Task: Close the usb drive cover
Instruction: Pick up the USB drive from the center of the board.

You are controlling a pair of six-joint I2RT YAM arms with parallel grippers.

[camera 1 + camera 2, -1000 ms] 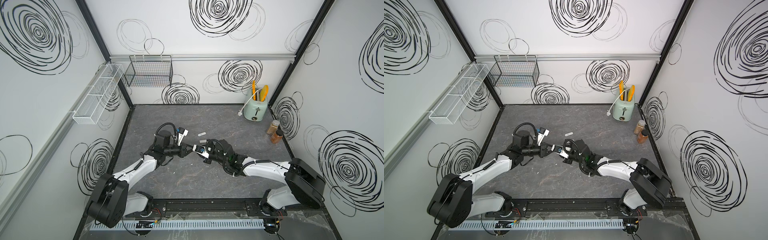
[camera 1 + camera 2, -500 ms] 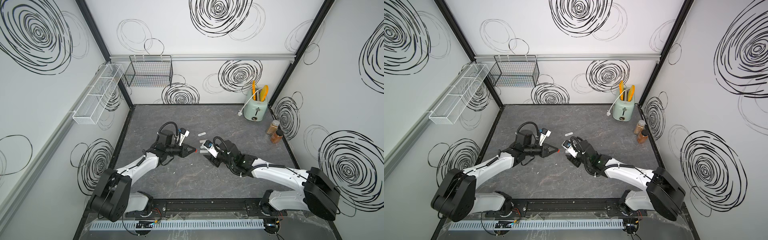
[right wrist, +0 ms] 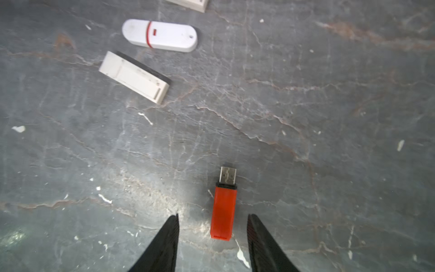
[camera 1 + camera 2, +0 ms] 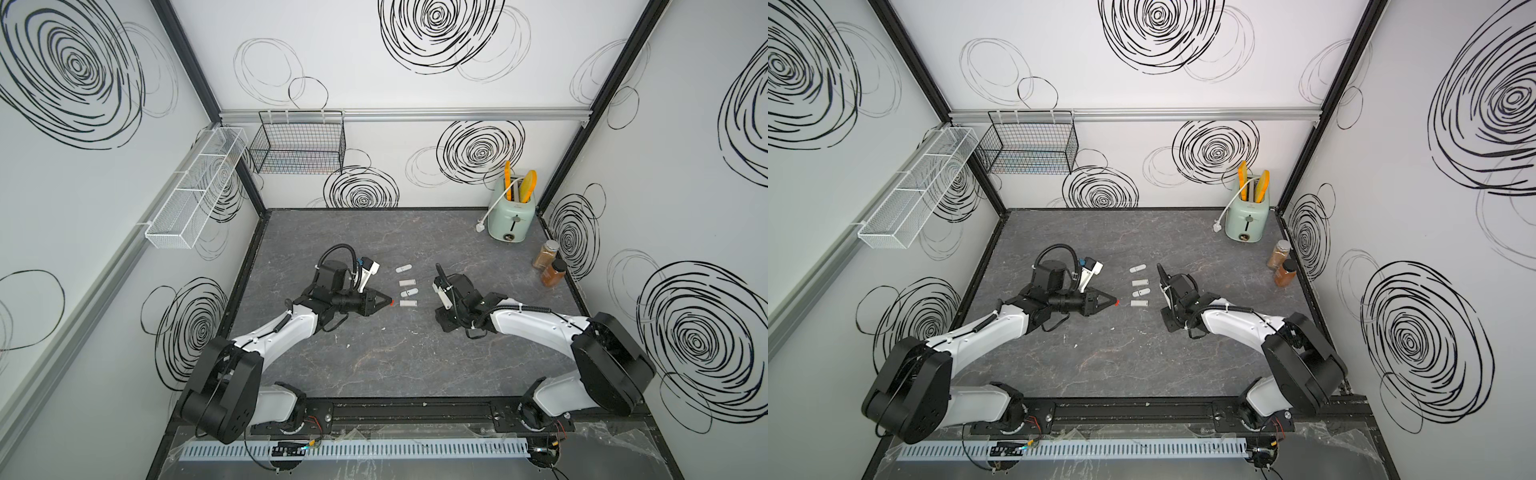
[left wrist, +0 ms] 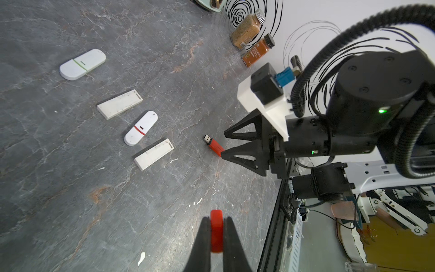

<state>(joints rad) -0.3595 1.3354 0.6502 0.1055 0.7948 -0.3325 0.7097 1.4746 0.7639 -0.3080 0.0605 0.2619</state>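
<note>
The red usb drive [image 3: 223,213] lies flat on the grey table [image 4: 374,365] with its metal plug bare. My right gripper [image 3: 213,215] is open, one finger on each side of the drive's back end, neither touching it. Seen from the left wrist, the drive [image 5: 213,146] rests just off the right gripper [image 5: 223,144]. My left gripper [image 5: 216,220] is shut on the red cover [image 5: 216,232], held a little above the table. In both top views the cover [image 4: 392,304] [image 4: 1117,304] is a red dot at the tip of the left gripper [image 4: 388,302].
Several white usb drives [image 4: 409,293] [image 5: 140,128] lie in a row between the two arms. A mint toaster [image 4: 511,216] and two spice jars [image 4: 546,254] stand at the back right. A black wire basket [image 4: 297,147] and a white rack [image 4: 195,187] hang on the walls.
A second ago the two grippers met at the table's middle. The right gripper has since pulled back to the right and now stands open, with the drive on the table. The left gripper still holds the cover.
</note>
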